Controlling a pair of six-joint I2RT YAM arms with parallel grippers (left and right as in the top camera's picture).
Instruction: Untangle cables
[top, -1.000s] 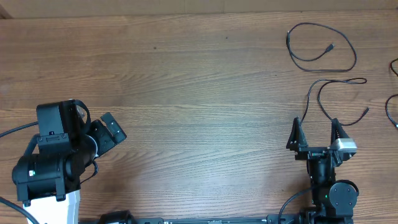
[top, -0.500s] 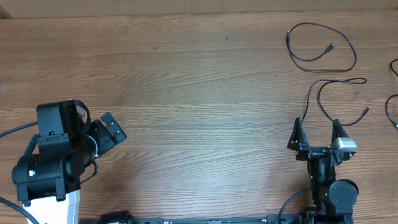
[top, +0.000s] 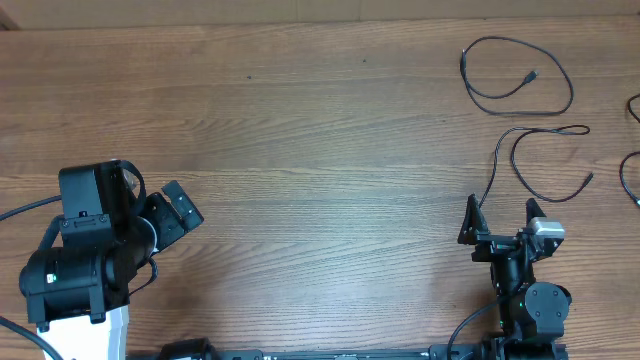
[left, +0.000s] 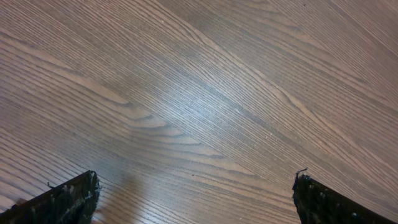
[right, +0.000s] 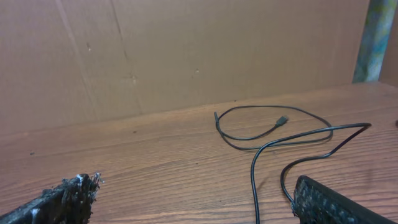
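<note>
Two thin black cables lie apart on the wooden table at the back right. One cable (top: 470, 75) (right: 245, 138) forms a closed loop with a small plug end inside it. A second cable (top: 513, 155) (right: 254, 180) curves toward my right gripper (top: 502, 210) (right: 199, 199). One strand of it runs down between the wide-open jaws, close to the right finger (right: 329, 202). Nothing is held. My left gripper (top: 178, 212) (left: 196, 199) hangs open over bare wood at the left, far from the cables.
Bits of more black cable (top: 630, 170) show at the table's right edge. A brown cardboard wall (right: 186, 50) stands behind the table's far edge. The left arm's bulky base (top: 80, 260) fills the near left corner.
My right gripper has drawn back slightly toward the near edge, still open. The cables and the left arm have not moved.
</note>
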